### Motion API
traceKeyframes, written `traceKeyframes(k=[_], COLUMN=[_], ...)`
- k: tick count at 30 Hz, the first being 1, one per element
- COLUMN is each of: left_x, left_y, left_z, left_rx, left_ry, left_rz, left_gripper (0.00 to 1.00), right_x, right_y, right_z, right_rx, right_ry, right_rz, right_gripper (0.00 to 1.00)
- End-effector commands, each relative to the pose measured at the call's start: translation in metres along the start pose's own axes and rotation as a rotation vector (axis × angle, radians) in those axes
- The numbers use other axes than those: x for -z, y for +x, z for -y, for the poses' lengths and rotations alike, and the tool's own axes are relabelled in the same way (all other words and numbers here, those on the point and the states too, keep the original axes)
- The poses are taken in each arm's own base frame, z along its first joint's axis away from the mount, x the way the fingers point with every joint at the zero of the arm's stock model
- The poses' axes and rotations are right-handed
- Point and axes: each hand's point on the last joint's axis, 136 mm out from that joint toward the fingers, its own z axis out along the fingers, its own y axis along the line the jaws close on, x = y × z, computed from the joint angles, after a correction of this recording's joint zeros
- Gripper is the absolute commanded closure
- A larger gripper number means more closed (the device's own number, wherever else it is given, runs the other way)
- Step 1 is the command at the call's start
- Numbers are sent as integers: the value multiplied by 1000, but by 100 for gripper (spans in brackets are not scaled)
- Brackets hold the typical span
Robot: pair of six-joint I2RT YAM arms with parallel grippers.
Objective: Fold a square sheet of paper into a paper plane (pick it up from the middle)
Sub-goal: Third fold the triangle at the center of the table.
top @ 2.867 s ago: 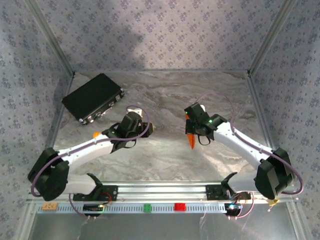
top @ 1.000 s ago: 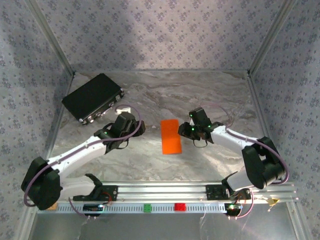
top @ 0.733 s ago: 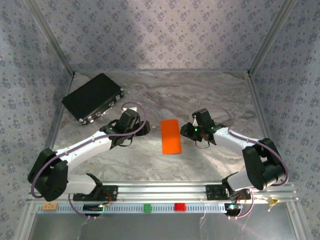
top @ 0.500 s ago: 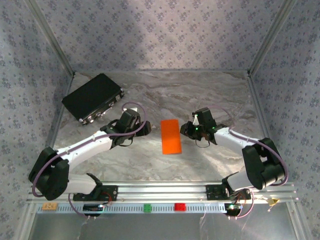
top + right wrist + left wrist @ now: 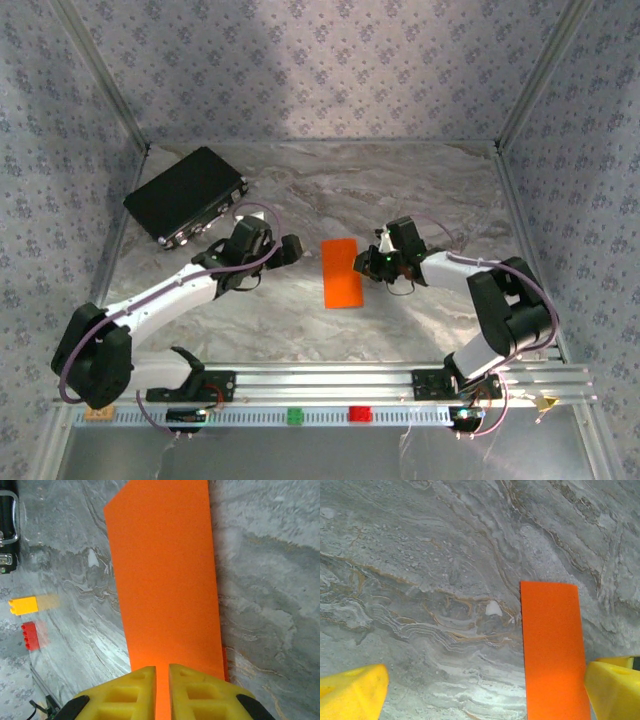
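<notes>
Sheet of paper (image 5: 341, 272) folded to a narrow orange strip, flat at centre of bench (image 5: 400, 190). Right claw (image 5: 373, 264) at the strip's 3 o'clock edge, fingers (image 5: 142, 690) drawn together with a thin slit between, tips over the paper. Left claw (image 5: 291, 250) at 9 o'clock, just beside the strip, fingers (image 5: 350, 692) spread wide, holding nothing. Black case (image 5: 186, 195) at 10 o'clock, well apart.

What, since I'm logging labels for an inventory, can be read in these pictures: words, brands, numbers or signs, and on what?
No text is readable.
Small orange tag at the front rail's left end: dark marks, too small to read.
White tick-marked strip along the rail: no legible numbers.
Folded bright orange paper sheet: blank.
Black rectangular case: nothing legible.
</notes>
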Motion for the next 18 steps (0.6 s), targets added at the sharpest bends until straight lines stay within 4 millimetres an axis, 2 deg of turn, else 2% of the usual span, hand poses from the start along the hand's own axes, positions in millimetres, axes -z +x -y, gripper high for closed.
traceKeyframes(k=[1, 6, 12, 16, 18], left_x=[-2, -12, -32, -47, -52], left_y=[4, 13, 31, 45, 50], left_z=[3, 21, 37, 49, 56], left_rx=[17, 18, 44, 55, 65], left_ry=[35, 131, 212, 261, 291], left_rz=[-24, -76, -186, -286, -320], left_gripper=[0, 10, 33, 49, 52], right_x=[-7, -15, -20, -20, -20], right_y=[9, 19, 35, 38, 37], right_z=[2, 19, 52, 59, 59], right_rx=[-19, -42, -123, -169, -172], right_ry=[-21, 8, 86, 93, 98], right_rz=[-45, -82, -98, -88, -85], right_gripper=[85, 85, 87, 87, 87])
